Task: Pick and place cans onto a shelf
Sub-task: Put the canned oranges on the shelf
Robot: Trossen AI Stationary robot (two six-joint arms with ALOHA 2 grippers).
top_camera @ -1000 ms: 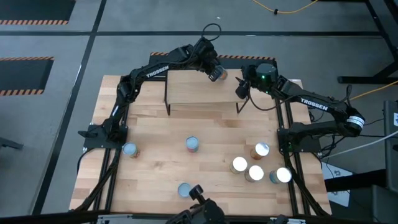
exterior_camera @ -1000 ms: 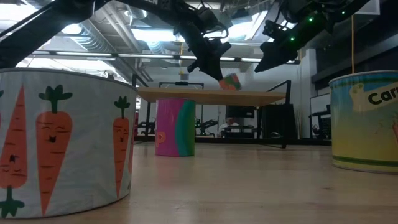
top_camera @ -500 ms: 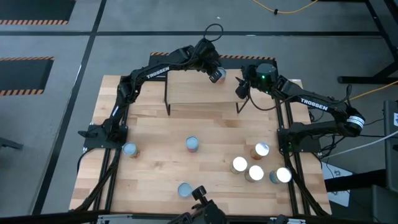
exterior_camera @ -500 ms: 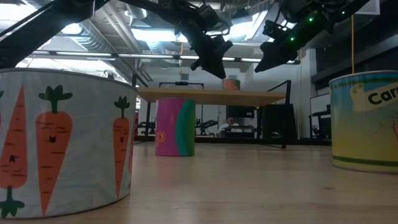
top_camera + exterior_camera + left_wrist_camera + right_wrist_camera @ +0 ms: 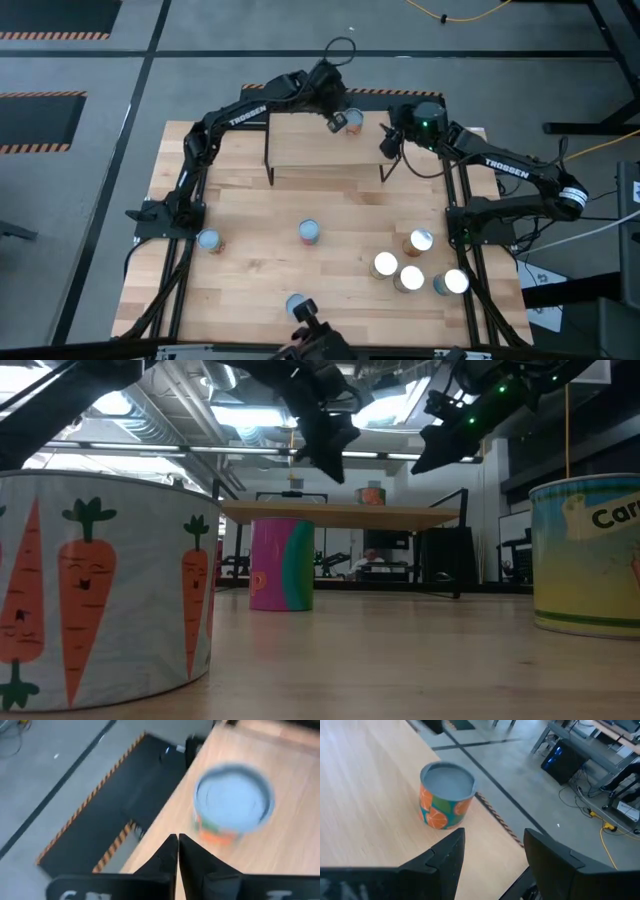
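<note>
In the left wrist view the can [image 5: 234, 800] on the shelf [image 5: 290, 835] is smeared, its label only a streak of orange and green, and the shelf board runs off past the frame at three o'clock. In the low view a carrot-printed can [image 5: 100, 592] is cut by the edge at nine o'clock and another can [image 5: 590, 555] by the edge at three o'clock, its lettering stopping mid-word. From above, the can [image 5: 296, 304] at six o'clock on the surface [image 5: 250, 220] is partly covered by a dark fixture, and every label is too small to read
</note>
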